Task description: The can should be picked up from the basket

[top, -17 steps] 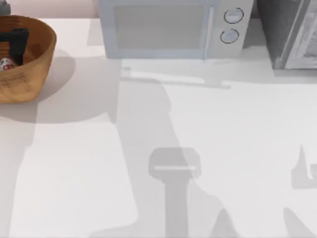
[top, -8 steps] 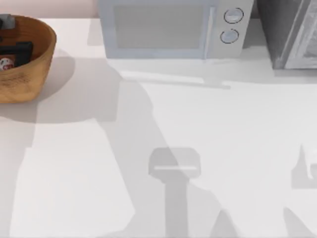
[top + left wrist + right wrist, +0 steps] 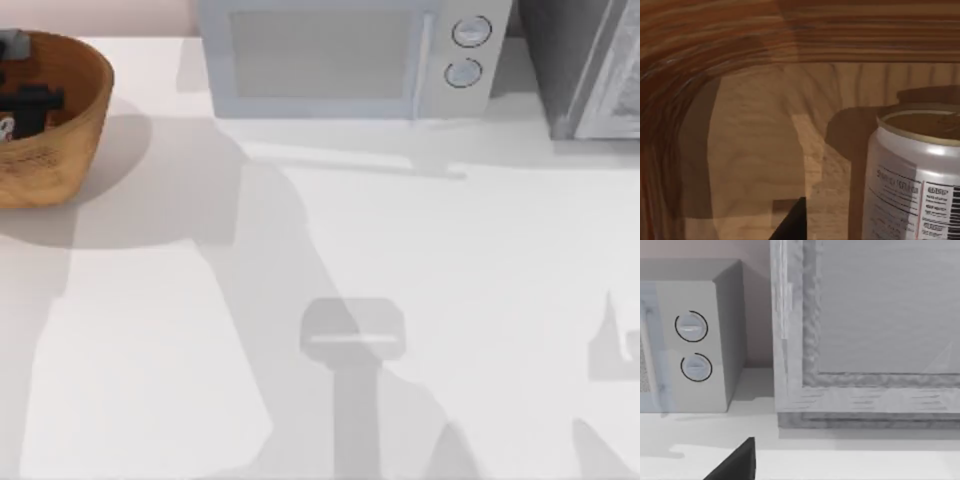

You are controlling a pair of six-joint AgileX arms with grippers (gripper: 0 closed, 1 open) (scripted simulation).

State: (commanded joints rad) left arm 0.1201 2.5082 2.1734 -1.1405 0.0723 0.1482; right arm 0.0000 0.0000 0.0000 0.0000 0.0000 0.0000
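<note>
In the top view, the left gripper [image 3: 28, 100] is seen low inside the basket [image 3: 75, 110] at the table's far left, just beside the can [image 3: 5, 128], and against half a second ago it has sunk slightly, hiding more of the can. In the left wrist view the can [image 3: 912, 175] stands upright on the basket [image 3: 740, 150] floor, close alongside; whether the fingers are apart cannot be told, and a finger could knock the can over. In the right wrist view the grey cabinet is faced by the parked right arm.

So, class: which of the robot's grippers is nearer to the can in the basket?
The left. The left gripper is inside the basket, right beside the can. The right gripper faces the grey cabinet, at the table's far right.
</note>
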